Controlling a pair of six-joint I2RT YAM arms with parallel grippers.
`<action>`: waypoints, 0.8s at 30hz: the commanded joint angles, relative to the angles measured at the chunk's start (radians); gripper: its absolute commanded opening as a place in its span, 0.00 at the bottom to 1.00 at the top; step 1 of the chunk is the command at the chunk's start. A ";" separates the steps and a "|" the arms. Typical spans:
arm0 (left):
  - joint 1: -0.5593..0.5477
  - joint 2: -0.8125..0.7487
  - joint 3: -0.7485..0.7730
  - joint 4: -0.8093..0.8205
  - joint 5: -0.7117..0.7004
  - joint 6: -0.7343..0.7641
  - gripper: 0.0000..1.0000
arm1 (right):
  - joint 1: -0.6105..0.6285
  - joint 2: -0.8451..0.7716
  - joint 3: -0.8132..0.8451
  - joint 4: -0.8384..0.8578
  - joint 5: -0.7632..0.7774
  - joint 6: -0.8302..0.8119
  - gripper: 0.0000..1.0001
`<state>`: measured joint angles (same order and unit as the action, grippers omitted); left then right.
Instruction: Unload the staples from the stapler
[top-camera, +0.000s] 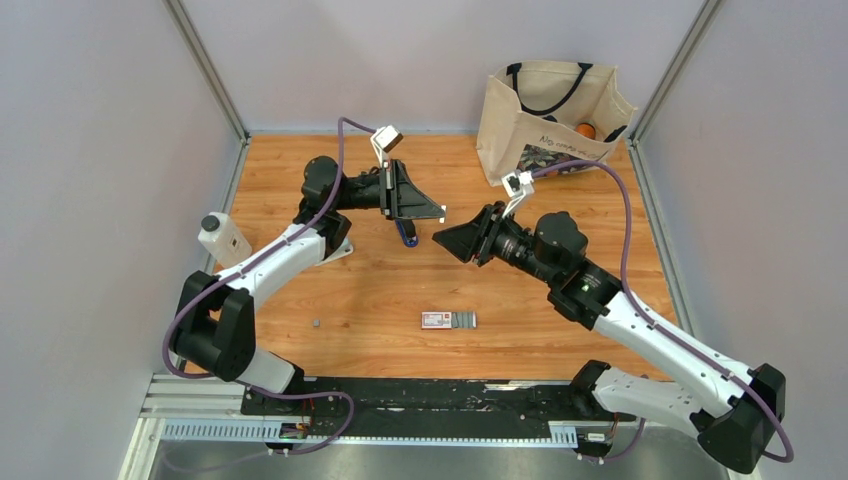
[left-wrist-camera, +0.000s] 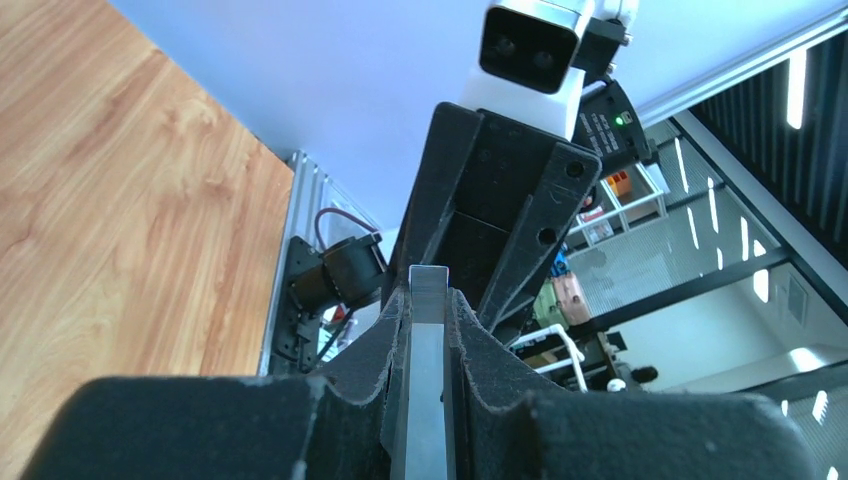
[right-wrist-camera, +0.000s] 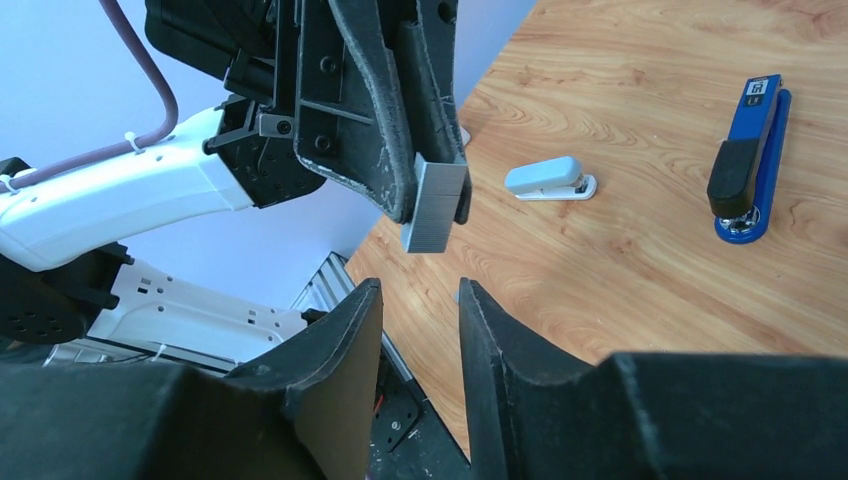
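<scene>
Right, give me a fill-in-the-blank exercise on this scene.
1. The left pincer is shut on a strip of ____.
2. The right pincer has its jaws standing ____.
3. The stapler lying on the table has a body coloured ____.
4. The tote bag stands at the table's far ____ corner.
Missing words: staples; open; blue; right.

Grey staples (right-wrist-camera: 437, 205) pinched aloft, blue stapler (right-wrist-camera: 748, 160) flat
</scene>
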<state>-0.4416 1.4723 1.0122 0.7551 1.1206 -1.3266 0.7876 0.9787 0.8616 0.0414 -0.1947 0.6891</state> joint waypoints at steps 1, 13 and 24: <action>0.006 0.006 -0.009 0.161 0.027 -0.097 0.00 | -0.021 -0.020 0.017 0.064 -0.003 0.012 0.38; 0.006 -0.001 -0.024 0.174 0.030 -0.103 0.00 | -0.068 -0.009 0.016 0.166 -0.066 0.062 0.39; 0.006 -0.009 -0.027 0.164 0.028 -0.092 0.00 | -0.074 0.040 0.014 0.218 -0.103 0.105 0.31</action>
<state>-0.4328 1.4776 0.9840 0.8803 1.1439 -1.4265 0.7116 1.0119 0.8612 0.1871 -0.2604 0.7673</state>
